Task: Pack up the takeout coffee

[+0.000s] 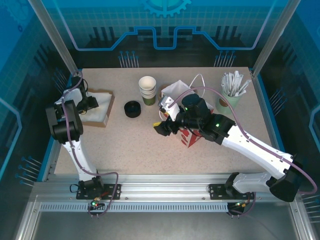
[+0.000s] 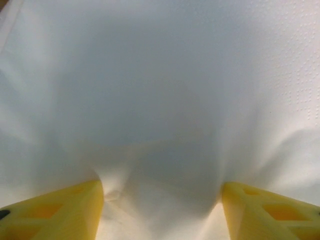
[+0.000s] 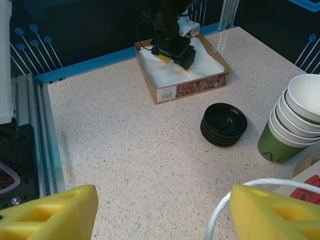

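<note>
The lidded takeout coffee is out of view. My left gripper [image 1: 91,104] [image 3: 172,54] is down in the brown cardboard box [image 1: 102,119] [image 3: 190,89]. Its yellow fingers stand open, pressed on the white napkins [image 2: 160,90] [image 3: 165,75]; in the left wrist view the gripper [image 2: 162,212] has paper bulging between the fingers. My right gripper [image 1: 161,127] [image 3: 162,215] hovers open above bare table, left of the white paper bag [image 1: 175,90]. The bag's white cord handle [image 3: 240,192] curves by the right fingertip [image 3: 270,210].
A stack of lidless green cups [image 1: 147,90] [image 3: 292,122] stands at the back middle. A short stack of black lids [image 1: 132,108] [image 3: 224,123] lies left of it. A pale green cup of white sachets [image 1: 231,92] is at the back right.
</note>
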{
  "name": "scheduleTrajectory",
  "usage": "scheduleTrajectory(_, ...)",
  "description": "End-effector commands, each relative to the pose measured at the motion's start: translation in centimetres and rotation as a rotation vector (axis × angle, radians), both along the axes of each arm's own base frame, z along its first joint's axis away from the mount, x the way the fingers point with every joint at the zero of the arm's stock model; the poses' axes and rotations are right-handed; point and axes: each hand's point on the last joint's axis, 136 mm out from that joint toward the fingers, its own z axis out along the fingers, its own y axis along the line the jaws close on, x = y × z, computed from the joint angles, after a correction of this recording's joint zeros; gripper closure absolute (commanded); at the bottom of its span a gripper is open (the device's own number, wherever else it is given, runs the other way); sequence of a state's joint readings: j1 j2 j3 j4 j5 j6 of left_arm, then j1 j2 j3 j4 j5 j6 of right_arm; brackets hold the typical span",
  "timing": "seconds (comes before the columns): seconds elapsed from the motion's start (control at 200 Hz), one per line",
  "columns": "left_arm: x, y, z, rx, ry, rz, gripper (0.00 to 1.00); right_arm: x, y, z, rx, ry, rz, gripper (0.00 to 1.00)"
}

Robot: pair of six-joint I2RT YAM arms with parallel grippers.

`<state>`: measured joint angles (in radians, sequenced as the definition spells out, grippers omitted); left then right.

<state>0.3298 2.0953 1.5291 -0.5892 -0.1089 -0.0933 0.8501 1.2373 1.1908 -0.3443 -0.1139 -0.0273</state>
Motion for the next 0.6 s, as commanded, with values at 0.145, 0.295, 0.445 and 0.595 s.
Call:
scheduleTrajectory(0.145,-0.4,-1.0,0.1,-0.032,0.008,-0.012,0.48,0.3,0.2,-0.2,-0.002,0.003,0.01,0.29)
scheduleTrajectory(0.295,0.0,-1.0,1.3,-0.029,-0.032,-0.009,0.53,0.4,0.2,-0.5,-0.005,0.014,0.006,0.29)
scheduleTrajectory(0.445,0.1,-1.0,2.3,-0.019,-0.064,-0.006,0.58,0.4,0.5,-0.7,-0.006,0.025,0.011,0.29)
scheduleTrajectory(0.595,0.2,-1.0,2.4,-0.023,-0.069,-0.006,0.64,0.4,0.5,-0.9,-0.013,0.033,0.01,0.29)
